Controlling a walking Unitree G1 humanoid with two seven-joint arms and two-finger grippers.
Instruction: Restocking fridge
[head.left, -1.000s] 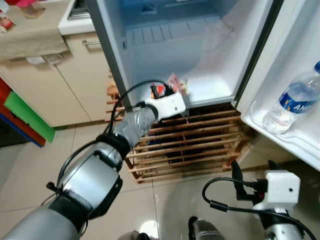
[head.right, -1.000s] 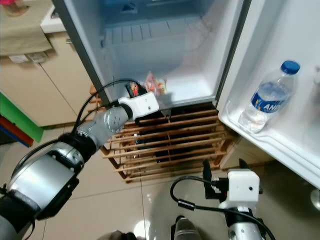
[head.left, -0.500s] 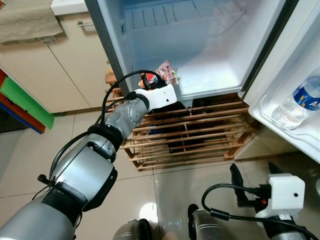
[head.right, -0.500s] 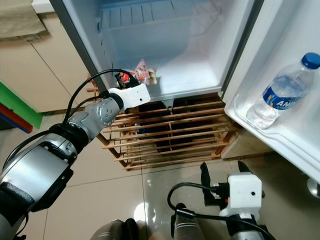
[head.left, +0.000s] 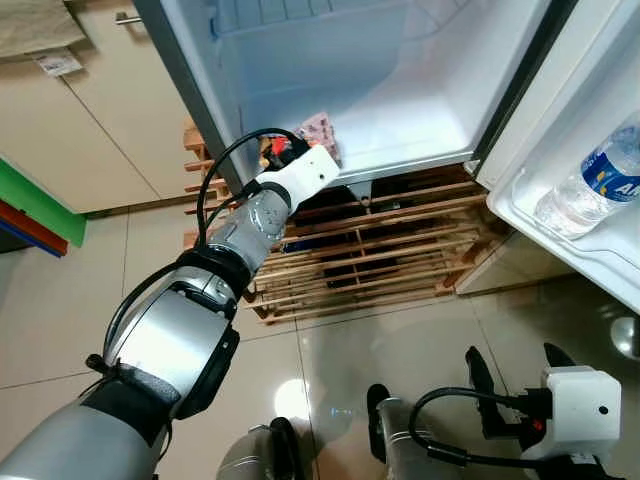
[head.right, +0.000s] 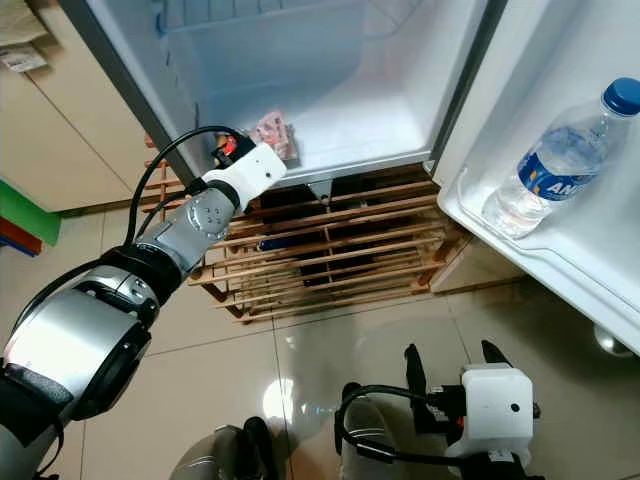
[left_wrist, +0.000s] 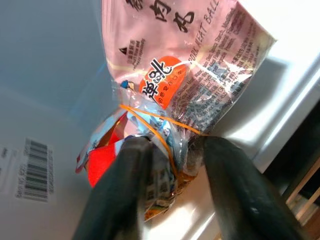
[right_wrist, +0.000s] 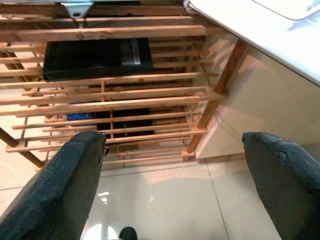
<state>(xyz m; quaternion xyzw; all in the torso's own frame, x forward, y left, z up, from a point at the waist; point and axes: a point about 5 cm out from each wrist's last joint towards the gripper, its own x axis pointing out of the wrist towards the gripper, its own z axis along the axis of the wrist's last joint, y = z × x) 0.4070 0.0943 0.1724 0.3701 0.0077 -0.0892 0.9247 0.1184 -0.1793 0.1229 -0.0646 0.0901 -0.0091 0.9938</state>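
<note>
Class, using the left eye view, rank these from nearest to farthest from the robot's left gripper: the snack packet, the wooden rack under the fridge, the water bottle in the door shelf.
1. Snack packet: held by the left gripper, on the fridge floor.
2. Wooden rack: just below, under the fridge.
3. Water bottle: far right, in the door shelf.

Two silver metal arms (head.left: 175, 345) are showing, jointed with black rings. A black cable (head.left: 215, 190) is looping along the left forearm to a white boxy wrist housing (head.left: 300, 177). The right wrist housing (head.left: 583, 411) is white too, carrying two long matte black fingers (right_wrist: 62, 187).
</note>
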